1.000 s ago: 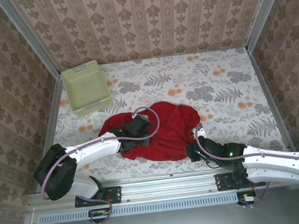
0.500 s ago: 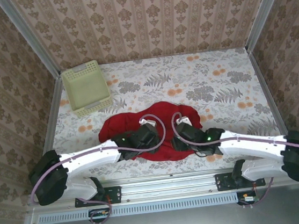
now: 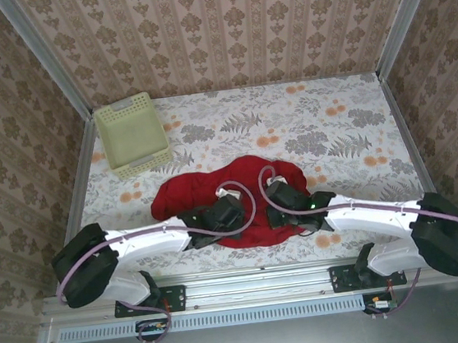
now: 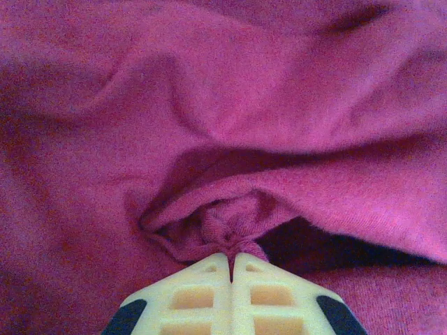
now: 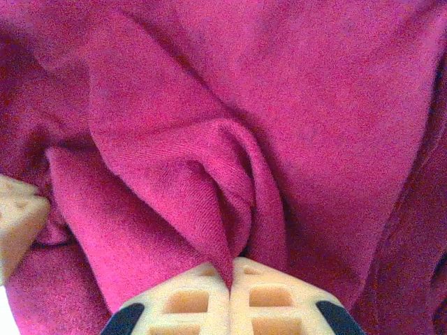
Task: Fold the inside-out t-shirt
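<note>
- The inside-out t-shirt lies crumpled in a red heap at the lower middle of the top view. It sits on the floral table, near the front edge.
- The pale yellow-green basket stands at the upper left of the table, apart from the shirt.
- Both arms reach in from the bottom corners of the top view, and their heads meet over the lower edge of the heap.
- The left gripper sits on the shirt just left of centre. The right gripper is just beside it to the right.
- In the left wrist view, the left gripper has its cream fingers pressed together at the bottom centre. They pinch a small bunched nub of the t-shirt, and folds fan upward from the pinch.
- In the right wrist view, the right gripper is likewise closed tight at the bottom centre. It clamps the lower end of a thick rolled fold of the t-shirt.
- A cream latticed piece shows at the left edge of that view, touching the cloth. It belongs to the left gripper.
</note>
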Available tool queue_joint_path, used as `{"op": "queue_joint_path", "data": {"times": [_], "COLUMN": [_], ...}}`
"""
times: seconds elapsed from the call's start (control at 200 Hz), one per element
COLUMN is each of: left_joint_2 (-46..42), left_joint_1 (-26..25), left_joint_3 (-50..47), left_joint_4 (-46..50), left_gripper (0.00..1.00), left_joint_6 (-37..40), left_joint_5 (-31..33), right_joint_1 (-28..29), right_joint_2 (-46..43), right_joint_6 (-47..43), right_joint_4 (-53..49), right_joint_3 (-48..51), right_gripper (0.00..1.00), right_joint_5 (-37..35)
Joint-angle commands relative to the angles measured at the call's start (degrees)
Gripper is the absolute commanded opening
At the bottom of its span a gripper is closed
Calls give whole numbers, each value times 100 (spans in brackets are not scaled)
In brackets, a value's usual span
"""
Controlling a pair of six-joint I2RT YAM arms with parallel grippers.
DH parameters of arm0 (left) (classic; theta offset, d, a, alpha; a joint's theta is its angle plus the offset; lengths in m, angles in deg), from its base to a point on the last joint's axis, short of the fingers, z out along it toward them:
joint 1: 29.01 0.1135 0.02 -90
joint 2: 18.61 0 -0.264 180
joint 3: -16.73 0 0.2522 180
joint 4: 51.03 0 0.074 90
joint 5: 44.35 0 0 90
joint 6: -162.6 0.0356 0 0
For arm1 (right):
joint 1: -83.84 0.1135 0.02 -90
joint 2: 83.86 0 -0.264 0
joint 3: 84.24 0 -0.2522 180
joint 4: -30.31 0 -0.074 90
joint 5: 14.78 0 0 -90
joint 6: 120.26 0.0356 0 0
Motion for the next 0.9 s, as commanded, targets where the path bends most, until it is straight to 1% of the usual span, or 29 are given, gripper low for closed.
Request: {"op": "queue_joint_path", "data": {"times": [0.0, 0.11, 0.25, 0.31, 0.37, 0.445, 0.535, 0.59, 0.655, 0.69, 0.755, 0.785, 0.82, 0.895], "left_joint_2": [-507, -963, -1358, -1451, -1500, -1502, -1476, -1445, -1415, -1406, -1371, -1343, -1314, -1227], "left_joint_1": [-284, -495, -607, -660, -726, -787, -816, -820, -824, -833, -849, -850, -857, -870], "left_joint_3": [-168, -460, -945, -1062, -1140, -1205, -1248, -1249, -1253, -1249, -1255, -1249, -1236, -1185], "left_joint_4": [-133, -205, -508, -601, -713, -852, -999, -1039, -1081, -1117, -1182, -1217, -1248, -1324], "left_gripper": [0, 0, 0, 0, 0, 0, 0, 0, 0, 0, 0, 0, 0, 0], "left_joint_6": [162, 200, 174, 182, 225, 291, 336, 352, 367, 368, 363, 363, 363, 385], "left_joint_5": [232, 455, 438, 407, 366, 298, 212, 191, 162, 160, 150, 139, 120, 72], "right_joint_1": [-314, -739, -1440, -1726, -1872, -1951, -1952, -1922, -1830, -1718, -1311, -1080, -831, -354], "right_joint_2": [-557, -1063, -1454, -1409, -1294, -1061, -953, -1059, -1241, -1355, -1520, -1576, -1620, -1666], "right_joint_6": [287, 511, 748, 792, 818, 806, 669, 489, 228, 85, -65, -73, -8, 304], "right_joint_4": [337, 474, 755, 923, 1057, 1169, 1017, 768, 204, -186, -898, -1149, -1322, -1299], "right_joint_3": [162, 389, 805, 960, 1045, 1061, 964, 891, 762, 659, 463, 395, 357, 419], "right_gripper": [0, 0, 0, 0, 0, 0, 0, 10, 25, 35, 48, 51, 52, 53], "right_joint_5": [360, 552, 993, 1256, 1390, 1531, 1485, 1359, 1070, 812, 135, -114, -282, -304]}}
